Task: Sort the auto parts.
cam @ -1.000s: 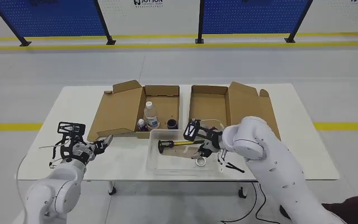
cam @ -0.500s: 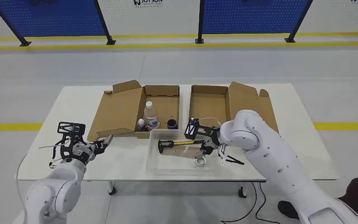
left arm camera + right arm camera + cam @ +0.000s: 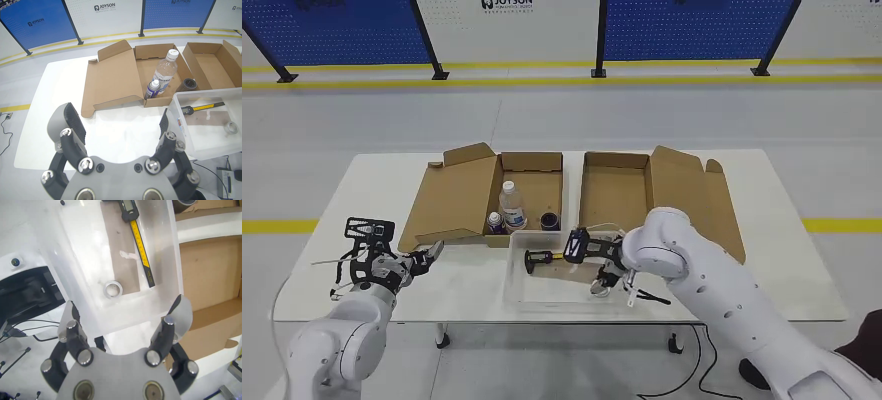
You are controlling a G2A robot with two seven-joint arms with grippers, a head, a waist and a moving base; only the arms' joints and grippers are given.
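Nearest the robot, the left gripper (image 3: 119, 117) hangs over the front left part of the white table (image 3: 782, 250), its jaws spread wide with nothing between them, well apart from the parts. Black cable ties (image 3: 19, 357) hang from the right arm's wrist. The right gripper (image 3: 125, 305) hovers over the right end of the clear plastic bin (image 3: 132, 317), jaws likewise wide apart and empty, touching nothing. The bin sits at the front centre of the table. Inside it a metal ring (image 3: 113, 289) lies on the floor near the right end, just ahead of the gripper's fingertips, and a digital caliper (image 3: 140, 247) with a yellow scale lies flat along the far side, its black display head toward the left end. Behind the bin stand two open cardboard boxes. The left box (image 3: 113, 75) holds an upright clear bottle (image 3: 166, 72), a small spray can (image 3: 152, 89) just in front of it, and a black cylinder (image 3: 189, 84) in the near right corner. The right box (image 3: 213, 66) stands just beside it, flaps open.
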